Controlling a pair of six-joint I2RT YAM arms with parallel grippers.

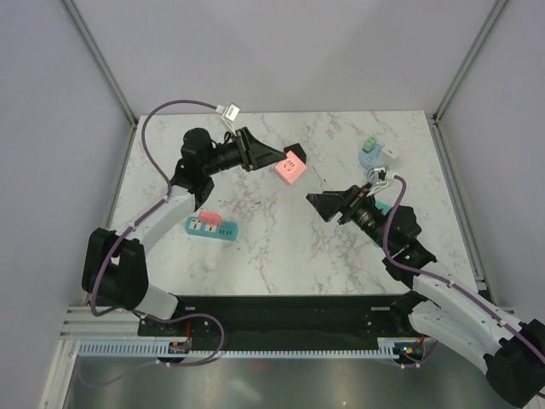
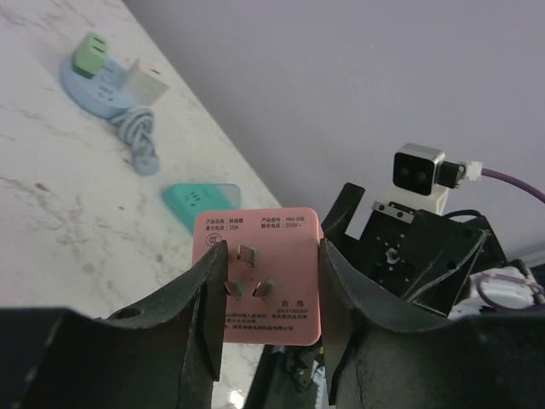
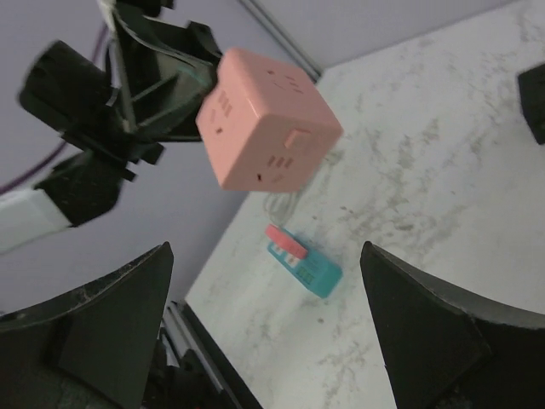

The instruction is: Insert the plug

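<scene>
**Top external view: pink cube plug up in the air, pinched by the left arm**

Top external shows the pink cube plug [image 1: 290, 167] off the table [image 1: 281, 256], over the far middle of the marble top. The left gripper [image 1: 281, 160] is clamped on it, one finger on each of two opposite sides. From the left wrist cam you can see both black fingers [image 2: 209, 298] pressed flat against the cube. The face with the three metal prongs [image 2: 249, 271] and some printed text points back at that camera. The right wrist cam sees the other side: plain pink faces with little socket slots, the cube tilted a bit.

The right gripper [image 1: 317, 207] sits just across from the cube, pointed at it, with its jaws spread wide and nothing between them. There's a clear gap between it and the cube, no contact.

Down on the table, near the left arm, there's a teal power strip [image 1: 210, 227] lying flat with a small pink plug [image 1: 207, 219] sitting in it. At the far right is a round light-blue power strip [image 1: 372, 156] with a green plug [image 1: 370, 143] and a white plug [image 1: 389, 153] stuck in the top, its cable [image 2: 136, 136] bunched up beside it. Another teal block [image 2: 200, 203] lies close to the right arm; can't tell exactly what it is.
</scene>
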